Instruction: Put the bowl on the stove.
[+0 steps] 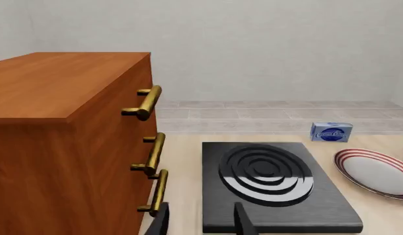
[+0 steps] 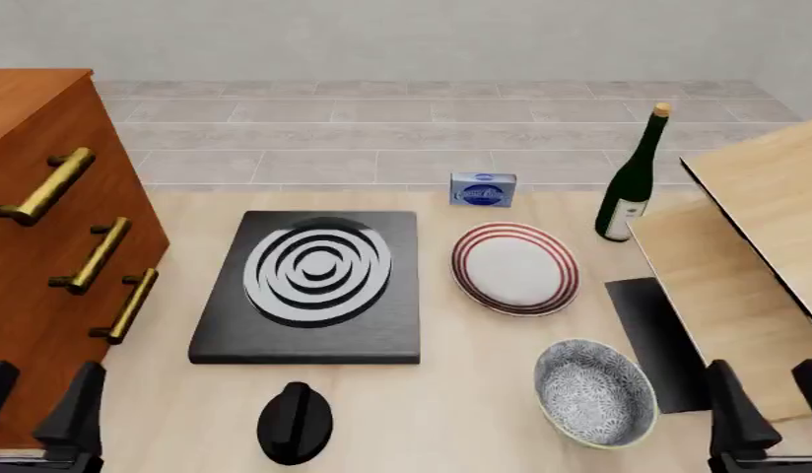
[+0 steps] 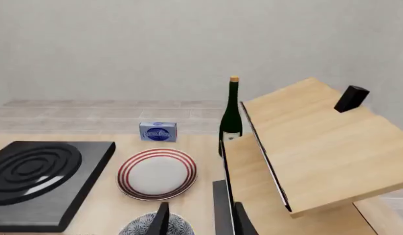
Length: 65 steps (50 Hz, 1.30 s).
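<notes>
The bowl [image 2: 594, 392], deep and white with blue-grey speckles, stands at the front right of the table. Its rim also shows in the right wrist view as the bowl [image 3: 137, 228], just ahead of one finger. The black stove [image 2: 307, 286] with silver burner rings lies left of centre, about a plate's width from the bowl; it shows in the left wrist view as the stove [image 1: 273, 188]. My right gripper [image 2: 771, 412] is open, to the right of the bowl at the near edge. At the near left corner my left gripper [image 2: 38, 409] is open and empty.
A red-ringed plate [image 2: 515, 268] lies right of the stove, behind the bowl. A black knob [image 2: 296, 422] sits in front of the stove. A wooden drawer cabinet [image 2: 38, 227] stands at left, tilted wooden boards [image 2: 748, 246] over a dark mat [image 2: 653, 335] at right. A bottle [image 2: 633, 182] and blue box [image 2: 484, 189] stand behind.
</notes>
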Each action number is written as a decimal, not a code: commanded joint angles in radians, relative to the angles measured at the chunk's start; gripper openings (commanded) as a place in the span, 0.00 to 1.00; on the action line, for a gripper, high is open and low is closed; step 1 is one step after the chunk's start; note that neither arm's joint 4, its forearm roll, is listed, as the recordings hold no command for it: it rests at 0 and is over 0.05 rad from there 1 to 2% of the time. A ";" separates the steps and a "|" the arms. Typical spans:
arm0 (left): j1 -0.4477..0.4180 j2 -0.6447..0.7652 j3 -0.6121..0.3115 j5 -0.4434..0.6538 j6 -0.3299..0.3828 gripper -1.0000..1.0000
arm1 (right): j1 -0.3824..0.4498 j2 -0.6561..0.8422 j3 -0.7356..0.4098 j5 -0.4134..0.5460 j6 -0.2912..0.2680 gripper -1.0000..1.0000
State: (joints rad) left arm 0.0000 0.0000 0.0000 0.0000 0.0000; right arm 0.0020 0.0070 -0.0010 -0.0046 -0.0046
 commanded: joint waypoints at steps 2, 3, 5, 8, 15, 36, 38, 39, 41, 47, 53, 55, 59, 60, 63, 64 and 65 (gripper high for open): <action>0.000 0.000 0.000 0.000 0.000 1.00 | 0.011 0.023 -0.001 -0.012 -0.018 1.00; 0.000 0.000 0.000 0.000 0.000 1.00 | 0.017 0.014 -0.005 0.016 -0.042 1.00; 0.000 0.000 0.000 0.000 0.000 1.00 | 0.016 0.013 -0.016 0.031 -0.054 1.00; 0.000 0.000 0.000 0.000 0.000 1.00 | 0.030 0.030 -0.039 0.053 -0.082 1.00; 0.000 0.000 0.000 0.000 0.000 1.00 | 0.065 0.063 -0.095 0.125 -0.126 1.00; 0.000 0.000 0.000 0.000 0.000 1.00 | 0.140 0.250 -0.203 0.228 -0.150 1.00; 0.000 0.000 0.000 0.000 0.000 1.00 | 0.153 0.256 -0.205 0.241 -0.163 1.00; 0.000 0.000 0.000 0.000 0.000 1.00 | 0.159 0.259 -0.204 0.249 -0.176 1.00; 0.000 0.000 0.000 0.000 0.000 1.00 | 0.178 0.245 -0.223 0.298 -0.177 1.00; 0.000 0.000 0.000 0.000 0.000 1.00 | 0.204 0.229 -0.236 0.359 -0.211 1.00; 0.000 0.000 0.000 0.000 0.000 1.00 | 0.230 0.208 -0.251 0.458 -0.230 1.00; 0.000 0.000 0.000 0.000 0.000 1.00 | 0.243 0.212 -0.249 0.469 -0.239 1.00; 0.000 0.000 0.000 0.000 0.000 1.00 | 0.256 0.211 -0.261 0.506 -0.249 1.00; 0.000 0.000 0.000 0.000 0.000 1.00 | 0.259 0.213 -0.263 0.510 -0.246 1.00; 0.000 0.000 0.000 0.000 0.000 1.00 | 0.274 0.216 -0.267 0.528 -0.255 1.00; 0.000 0.000 0.000 0.000 0.000 1.00 | 0.282 0.221 -0.266 0.533 -0.262 1.00; 0.000 0.000 0.000 0.000 0.000 1.00 | 0.285 0.220 -0.265 0.539 -0.270 1.00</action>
State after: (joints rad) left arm 0.0000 0.0000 0.0000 0.0000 0.0000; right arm 0.2429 0.2221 -0.2503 0.4550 -0.2391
